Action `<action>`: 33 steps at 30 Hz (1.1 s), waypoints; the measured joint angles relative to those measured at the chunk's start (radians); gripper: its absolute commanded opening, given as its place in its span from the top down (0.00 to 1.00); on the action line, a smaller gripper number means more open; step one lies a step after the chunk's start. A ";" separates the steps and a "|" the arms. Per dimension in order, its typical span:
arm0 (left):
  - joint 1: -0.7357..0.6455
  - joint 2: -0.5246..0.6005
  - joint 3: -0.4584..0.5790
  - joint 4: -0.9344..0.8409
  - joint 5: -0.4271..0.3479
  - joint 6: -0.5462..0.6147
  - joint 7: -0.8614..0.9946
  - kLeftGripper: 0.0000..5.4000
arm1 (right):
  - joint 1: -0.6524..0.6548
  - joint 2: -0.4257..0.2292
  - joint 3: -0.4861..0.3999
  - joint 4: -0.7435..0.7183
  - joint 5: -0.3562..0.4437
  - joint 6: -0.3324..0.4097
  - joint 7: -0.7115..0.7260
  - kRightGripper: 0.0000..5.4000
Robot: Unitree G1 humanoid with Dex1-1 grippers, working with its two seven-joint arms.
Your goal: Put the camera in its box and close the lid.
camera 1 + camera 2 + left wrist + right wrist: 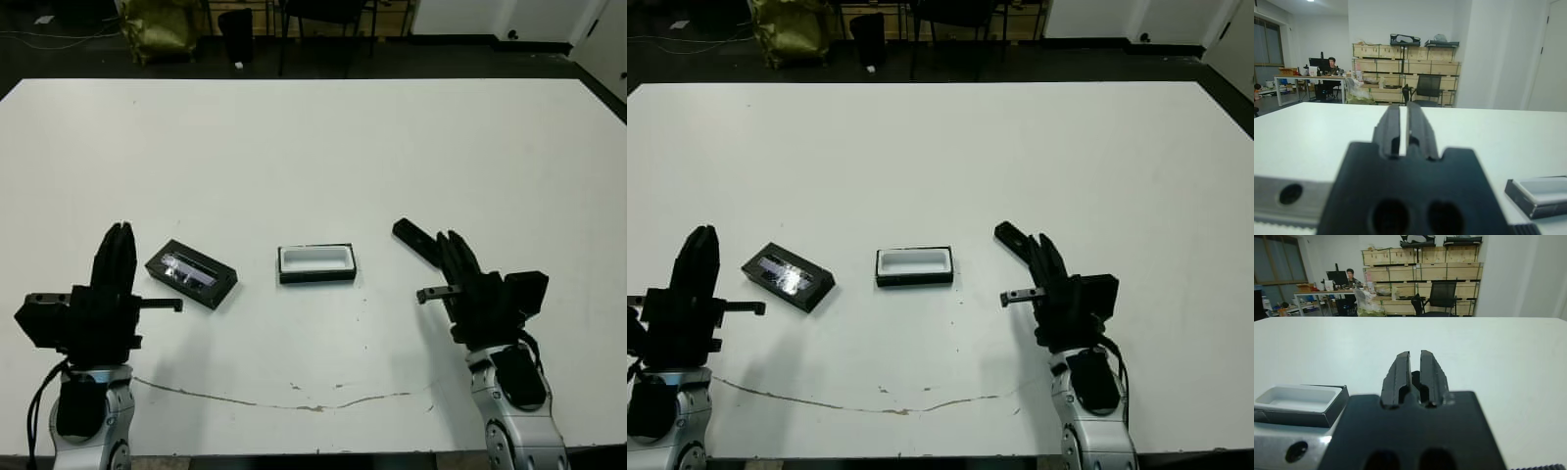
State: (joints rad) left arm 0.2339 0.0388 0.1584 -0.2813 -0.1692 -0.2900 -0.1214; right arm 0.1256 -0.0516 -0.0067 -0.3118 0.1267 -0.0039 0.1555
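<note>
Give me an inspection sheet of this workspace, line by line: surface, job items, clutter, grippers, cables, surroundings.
Surface: white table, with a thin brownish crack line near the front edge.
Job's things: box open, white lining empty, at centre; lid lying apart on its left; camera on the table, just ahead of the right gripper.
Clutter: nothing seen.
Grippers: left gripper and right gripper both shut, holding nothing.
Cables: one on each arm.
Surroundings: chair, shelves of wooden crates, a seated person at a desk.

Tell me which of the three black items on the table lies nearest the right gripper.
The camera, the slim black bar just ahead of the right gripper; the box and lid lie further left.
</note>
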 measured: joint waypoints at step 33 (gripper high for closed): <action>-0.010 0.000 -0.007 -0.003 -0.007 0.004 -0.007 1.00 | -0.249 -0.298 -0.089 0.096 0.069 0.147 0.227 0.61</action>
State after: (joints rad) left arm 0.2243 0.0391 0.1518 -0.2840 -0.1765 -0.2865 -0.1288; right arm -0.1238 -0.3493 -0.0958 -0.2155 0.1960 0.1434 0.3824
